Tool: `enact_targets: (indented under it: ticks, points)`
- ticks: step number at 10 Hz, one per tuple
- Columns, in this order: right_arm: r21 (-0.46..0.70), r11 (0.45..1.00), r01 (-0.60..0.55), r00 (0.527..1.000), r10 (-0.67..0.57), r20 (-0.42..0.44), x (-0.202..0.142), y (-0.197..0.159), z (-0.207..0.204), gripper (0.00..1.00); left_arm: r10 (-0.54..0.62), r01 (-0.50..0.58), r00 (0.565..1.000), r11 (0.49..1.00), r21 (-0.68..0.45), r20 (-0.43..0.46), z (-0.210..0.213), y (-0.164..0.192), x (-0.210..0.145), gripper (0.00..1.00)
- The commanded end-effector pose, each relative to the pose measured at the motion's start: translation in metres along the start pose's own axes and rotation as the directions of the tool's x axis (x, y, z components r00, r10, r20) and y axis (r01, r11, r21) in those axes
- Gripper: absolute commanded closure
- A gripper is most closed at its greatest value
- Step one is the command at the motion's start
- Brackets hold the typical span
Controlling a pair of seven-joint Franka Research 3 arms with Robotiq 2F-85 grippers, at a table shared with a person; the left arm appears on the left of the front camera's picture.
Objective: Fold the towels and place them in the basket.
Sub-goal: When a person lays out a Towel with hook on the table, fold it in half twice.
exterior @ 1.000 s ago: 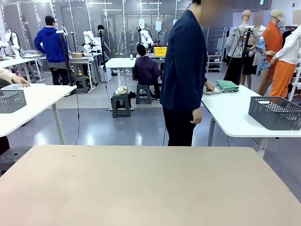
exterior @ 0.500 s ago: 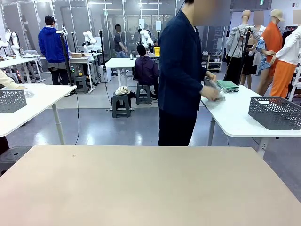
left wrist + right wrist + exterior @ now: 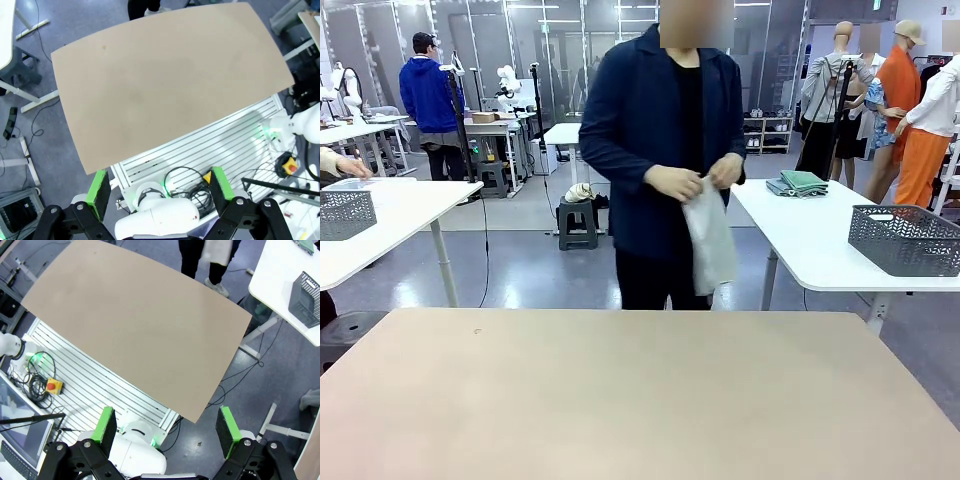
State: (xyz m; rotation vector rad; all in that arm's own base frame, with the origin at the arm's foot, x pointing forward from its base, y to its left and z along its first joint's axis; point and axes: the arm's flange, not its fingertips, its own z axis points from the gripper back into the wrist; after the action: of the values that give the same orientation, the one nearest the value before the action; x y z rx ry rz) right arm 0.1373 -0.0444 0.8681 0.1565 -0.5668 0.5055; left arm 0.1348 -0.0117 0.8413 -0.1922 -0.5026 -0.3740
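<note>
Task barely begun, by my reckoning; no fold made, nothing in any basket. One towel, pale, hangs from the person's hands just past the far edge of the counter, not on its top; a further towel I cannot pick out. A grey basket sits on a white side table to the right, well apart from the counter; a second basket sits on another white table at the left; which one serves the task I cannot tell. All left to do: towels laid down, folded, put in.

Left pincer wide, holding nothing, high above the counter's near side; right pincer likewise wide and empty, high up.

Counter top plain beige, matt, smooth. Room a large open hall; grey glossy floor; rows of white tables; other people at work farther back; stools and cables about; folded green cloths lie on the side table, behind the basket.
</note>
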Motion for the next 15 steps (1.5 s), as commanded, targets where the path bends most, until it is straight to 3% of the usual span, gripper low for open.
enact_targets:
  ticks: [1,12,15]
  points:
    - [0.0,1.0,-0.004,1.0,0.004,0.003,-0.0009,0.0009,0.0011,0.0,-0.005,0.005,1.0,1.0,-0.003,0.002,0.0009,-0.0008,-0.0016,0.0]
    - [0.0,1.0,-0.004,1.0,0.004,0.003,-0.0009,0.0009,0.0011,0.0,0.0,0.0,1.0,1.0,0.0,0.0,0.0,0.0,0.0,0.0]
    - [0.0,1.0,-0.004,1.0,0.004,0.003,-0.0009,0.0009,0.0011,0.0,-0.141,0.143,0.988,0.99,0.022,-0.056,0.0061,0.0008,-0.0027,0.0]
